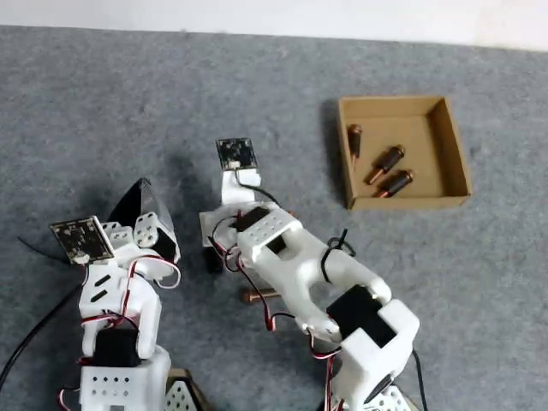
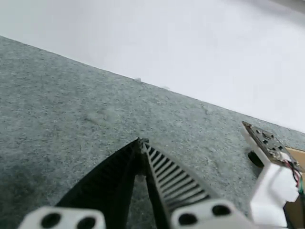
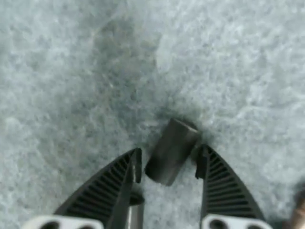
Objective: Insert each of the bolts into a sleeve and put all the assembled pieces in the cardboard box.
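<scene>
Sleeve (image 3: 171, 151) lies on the bench (image 1: 128, 103) between your right jaws, which stand apart: centre them on it, then close squarely. Left jaws are together. Cardboard box (image 1: 345, 158) sits at two o'clock.

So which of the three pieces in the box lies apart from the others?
The piece by the box wall nearest the arms; the other two lie side by side.

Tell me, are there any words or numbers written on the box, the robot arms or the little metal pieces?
No text can be read anywhere.
cardboard box: plain, no print visible.
left arm's circuit board: tiny marks, too small to read.
right arm's circuit board: tiny marks, too small to read.
sleeve: dark, no marking visible.
</scene>
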Robot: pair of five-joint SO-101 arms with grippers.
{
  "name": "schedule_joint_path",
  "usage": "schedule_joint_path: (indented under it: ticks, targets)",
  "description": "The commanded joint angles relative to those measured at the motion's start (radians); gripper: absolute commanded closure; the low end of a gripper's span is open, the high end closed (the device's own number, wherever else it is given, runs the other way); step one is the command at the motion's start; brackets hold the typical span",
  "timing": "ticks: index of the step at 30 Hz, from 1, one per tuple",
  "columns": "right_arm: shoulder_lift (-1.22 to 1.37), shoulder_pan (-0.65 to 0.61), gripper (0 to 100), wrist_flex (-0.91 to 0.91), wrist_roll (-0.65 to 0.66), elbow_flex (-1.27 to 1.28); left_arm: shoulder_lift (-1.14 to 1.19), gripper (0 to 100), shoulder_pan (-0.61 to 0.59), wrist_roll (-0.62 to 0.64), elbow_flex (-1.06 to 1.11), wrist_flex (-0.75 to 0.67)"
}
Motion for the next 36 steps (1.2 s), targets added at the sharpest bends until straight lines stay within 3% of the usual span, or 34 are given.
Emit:
schedule_joint_path:
  ticks: [1, 17, 20, 29, 36]
  targets:
    - [0.008, 0.005, 81.7, 0.077, -0.008, 0.001, -0.008, 99, -0.008, -0.003, 0.021, -0.005]
    - [0.01, 0.053, 81.9, 0.059, -0.031, -0.002, -0.008, 99, -0.008, -0.003, 0.021, -0.005]
    - [0.01, 0.081, 85.8, 0.062, -0.109, -0.001, -0.008, 99, -0.008, -0.003, 0.021, -0.005]
    - [0.008, 0.091, 99.0, 0.061, -0.089, -0.001, -0.008, 99, -0.008, -0.003, 0.021, -0.005]
    - [-0.027, 0.093, 99.3, 0.064, -0.087, -0.001, -0.008, 99, -0.008, -0.003, 0.021, -0.005]
